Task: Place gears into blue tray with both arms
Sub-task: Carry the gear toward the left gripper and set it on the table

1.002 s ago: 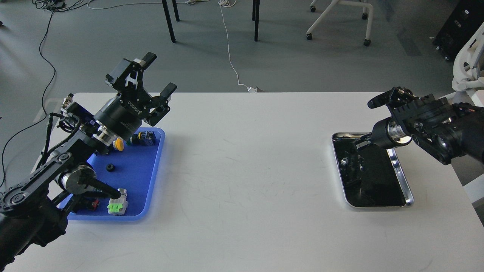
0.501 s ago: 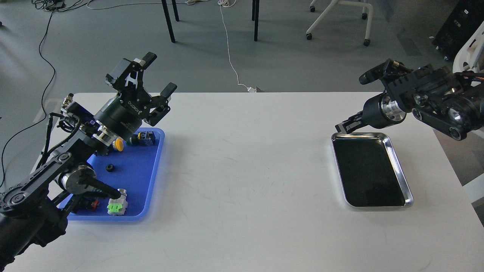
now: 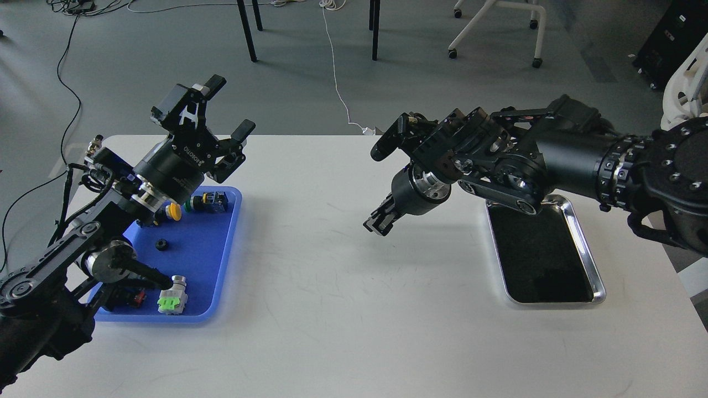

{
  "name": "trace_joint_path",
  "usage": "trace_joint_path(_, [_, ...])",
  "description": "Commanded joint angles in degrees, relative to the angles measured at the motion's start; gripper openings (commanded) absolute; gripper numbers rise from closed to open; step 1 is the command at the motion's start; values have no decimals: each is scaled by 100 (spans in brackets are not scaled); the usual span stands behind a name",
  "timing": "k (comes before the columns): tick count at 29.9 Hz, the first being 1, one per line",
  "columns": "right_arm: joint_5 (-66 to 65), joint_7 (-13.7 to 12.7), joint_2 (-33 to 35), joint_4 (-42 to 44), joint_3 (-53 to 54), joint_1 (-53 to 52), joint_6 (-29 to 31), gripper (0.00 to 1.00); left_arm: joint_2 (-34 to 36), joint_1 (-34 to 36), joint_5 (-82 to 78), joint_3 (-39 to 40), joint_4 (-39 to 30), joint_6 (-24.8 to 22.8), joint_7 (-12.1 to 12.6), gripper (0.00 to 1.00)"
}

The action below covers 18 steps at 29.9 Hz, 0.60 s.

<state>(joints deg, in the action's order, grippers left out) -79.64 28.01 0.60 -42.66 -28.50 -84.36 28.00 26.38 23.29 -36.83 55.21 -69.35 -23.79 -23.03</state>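
Note:
The blue tray [image 3: 213,260] lies at the table's left. One tiny black gear [image 3: 161,243] rests on its floor among coloured switches. My left gripper [image 3: 228,108] is open and empty, tilted up above the tray's far edge. My right arm reaches in over the middle of the table. My right gripper [image 3: 378,222] points down and left, hanging above the bare tabletop between the two trays. Its fingers are pressed together. Whether a gear sits between them is too small to tell.
Switches share the blue tray: a yellow one [image 3: 174,211], a green-and-blue one [image 3: 210,202], a green-and-white one [image 3: 172,301] and a red one [image 3: 133,298]. A shiny steel tray [image 3: 587,250] lies at the right, under my right forearm.
My right gripper rose out of the steel tray and swung left to the table's middle, fingers together. The left arm only shifted slightly.

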Motion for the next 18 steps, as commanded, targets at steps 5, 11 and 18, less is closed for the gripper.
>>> trace_joint_path(5, [54,-1,-60,65,-279,217,-93,17,16,-9,0,43,1,-3,0,98])
trace_joint_path(11, [54,-1,-60,21,-296,288,-119,17,16,-9,0,52,1,-3,0,98])
trace_joint_path(18, [98,-1,-60,-6,-314,376,-128,18,16,-9,0,52,1,-3,0,98])
